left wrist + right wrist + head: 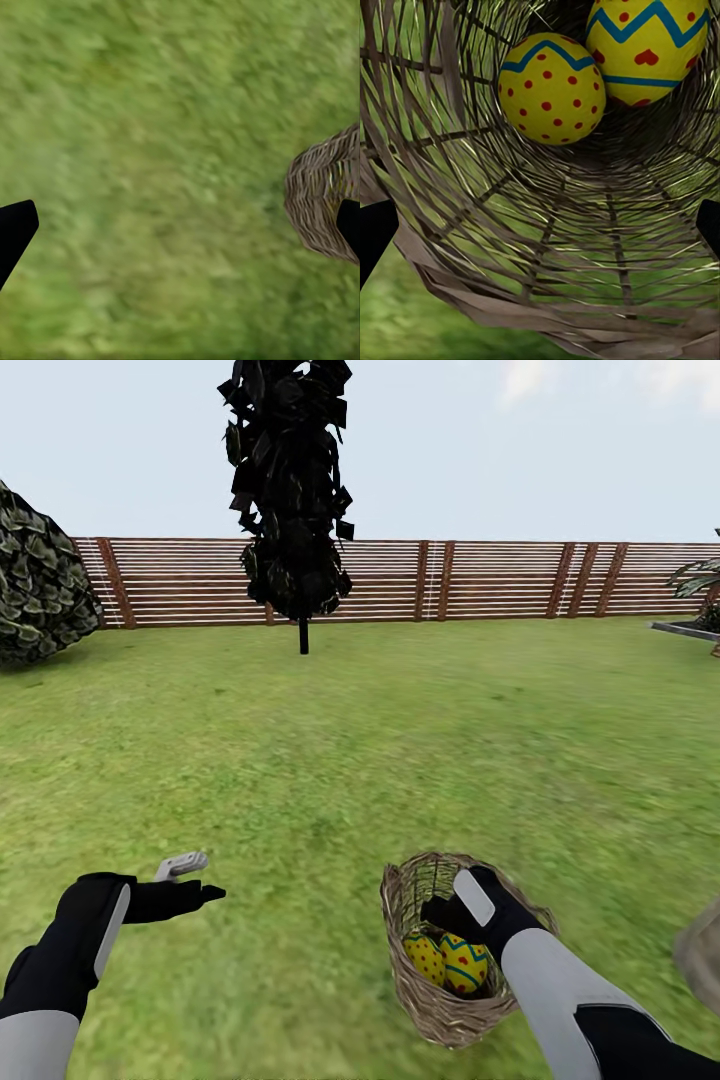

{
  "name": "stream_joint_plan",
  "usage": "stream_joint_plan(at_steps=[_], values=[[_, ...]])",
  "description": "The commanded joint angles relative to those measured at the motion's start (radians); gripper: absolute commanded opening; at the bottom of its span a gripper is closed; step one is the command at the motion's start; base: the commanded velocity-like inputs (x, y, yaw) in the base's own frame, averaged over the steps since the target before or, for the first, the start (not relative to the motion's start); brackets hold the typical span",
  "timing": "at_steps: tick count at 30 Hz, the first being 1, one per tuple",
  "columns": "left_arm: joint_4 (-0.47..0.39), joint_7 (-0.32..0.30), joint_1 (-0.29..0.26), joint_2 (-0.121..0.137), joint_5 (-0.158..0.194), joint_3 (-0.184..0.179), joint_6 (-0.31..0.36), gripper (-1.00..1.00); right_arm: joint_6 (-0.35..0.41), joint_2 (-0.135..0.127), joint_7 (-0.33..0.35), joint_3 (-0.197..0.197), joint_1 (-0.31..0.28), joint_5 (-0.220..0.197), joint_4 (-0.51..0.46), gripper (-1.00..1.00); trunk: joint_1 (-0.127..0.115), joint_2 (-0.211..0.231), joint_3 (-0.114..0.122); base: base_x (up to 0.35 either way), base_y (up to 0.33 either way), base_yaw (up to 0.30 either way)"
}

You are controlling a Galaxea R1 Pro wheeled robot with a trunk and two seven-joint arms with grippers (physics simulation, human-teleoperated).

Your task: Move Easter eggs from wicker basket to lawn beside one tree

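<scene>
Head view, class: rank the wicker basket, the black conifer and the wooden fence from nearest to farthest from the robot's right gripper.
1. Wicker basket: around the right gripper, which reaches into it.
2. Black conifer: far across the lawn, left of centre.
3. Wooden fence: behind the conifer, at the lawn's edge.

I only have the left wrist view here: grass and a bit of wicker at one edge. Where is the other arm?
Observer: The right gripper is reaching into the wicker basket on the lawn.
Operator: Any eggs in there?
Observer: Two Easter eggs show inside, lying against each other; I cannot tell whether a third is hidden.
Operator: Is it gripping one?
Observer: No. In the right wrist view its fingertips stand wide apart, short of both eggs.
Operator: And the left gripper?
Observer: The left gripper is over bare grass beside the basket, holding nothing.
</scene>
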Motion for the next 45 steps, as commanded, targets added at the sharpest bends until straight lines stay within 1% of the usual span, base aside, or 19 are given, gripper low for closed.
stream_joint_plan(at_steps=[1,15,21,29,45], values=[[-0.001,-0.008,-0.001,-0.001,-0.007,0.001,0.004,1.00,0.002,0.001,-0.009,-0.003,0.000,-0.008,-0.001,1.00,0.000,0.000,-0.001,0.000,0.000,0.000],[-0.001,-0.008,-0.001,-0.001,-0.007,0.001,0.004,1.00,0.002,0.002,-0.009,-0.003,0.000,-0.008,0.000,1.00,0.000,0.000,-0.001,0.092,0.000,0.000],[-0.001,-0.008,-0.001,-0.001,-0.007,0.001,0.003,1.00,0.002,0.001,-0.009,-0.003,0.000,-0.008,0.000,1.00,0.000,0.000,-0.001,0.207,0.000,0.000],[-0.003,-0.008,-0.001,-0.002,-0.007,0.000,0.003,1.00,0.001,-0.002,-0.010,-0.002,0.000,-0.008,0.000,1.00,0.000,0.000,-0.001,0.028,0.000,0.000],[-0.004,-0.008,-0.001,-0.002,-0.006,0.000,0.001,1.00,0.001,-0.003,-0.010,-0.002,0.000,-0.008,0.000,1.00,0.061,-0.112,-0.051,0.000,0.000,0.000]])
